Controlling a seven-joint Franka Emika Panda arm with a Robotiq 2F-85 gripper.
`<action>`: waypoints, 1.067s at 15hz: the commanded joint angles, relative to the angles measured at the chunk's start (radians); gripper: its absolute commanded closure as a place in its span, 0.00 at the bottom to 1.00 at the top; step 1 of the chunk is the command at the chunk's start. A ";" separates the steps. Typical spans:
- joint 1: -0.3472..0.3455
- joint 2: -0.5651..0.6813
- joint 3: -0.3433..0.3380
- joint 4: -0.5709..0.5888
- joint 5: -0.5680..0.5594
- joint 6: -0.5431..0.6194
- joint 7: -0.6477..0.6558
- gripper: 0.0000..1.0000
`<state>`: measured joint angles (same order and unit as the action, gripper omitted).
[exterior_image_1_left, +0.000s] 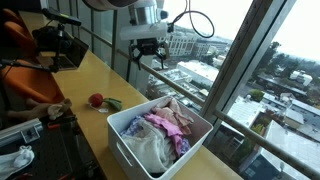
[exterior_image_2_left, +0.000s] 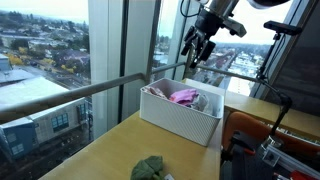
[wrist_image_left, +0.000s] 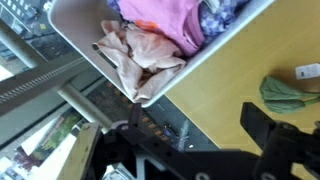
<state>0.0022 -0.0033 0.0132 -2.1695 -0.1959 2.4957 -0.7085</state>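
Observation:
My gripper (exterior_image_1_left: 148, 50) (exterior_image_2_left: 198, 48) hangs high in the air above the far side of a white bin (exterior_image_1_left: 135, 155) (exterior_image_2_left: 180, 120), close to the window. In the wrist view the gripper (wrist_image_left: 200, 125) stands open, its dark fingers (wrist_image_left: 265, 122) spread wide with nothing between them. The bin's rim (wrist_image_left: 90, 60) shows below, and inside it lie a pink cloth (wrist_image_left: 170, 18) (exterior_image_1_left: 165, 125) (exterior_image_2_left: 184, 96) and a beige cloth (wrist_image_left: 135, 55). A green leafy object lies on the wooden table (exterior_image_2_left: 110, 150), apart from the bin.
A window with a metal railing (exterior_image_1_left: 215, 100) (exterior_image_2_left: 60, 100) runs along the table's edge. A red object (exterior_image_1_left: 95, 100) lies by the green leafy object. Dark equipment and cables (exterior_image_1_left: 55, 45) crowd one end of the table. A small white object (wrist_image_left: 308, 71) rests near the green leafy object.

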 joint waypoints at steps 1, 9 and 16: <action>0.062 -0.012 0.055 -0.113 0.063 0.065 -0.018 0.00; 0.195 0.100 0.196 -0.245 0.091 0.173 0.095 0.00; 0.239 0.258 0.280 -0.252 0.068 0.294 0.211 0.00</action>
<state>0.2370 0.1930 0.2685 -2.4323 -0.1147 2.7349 -0.5384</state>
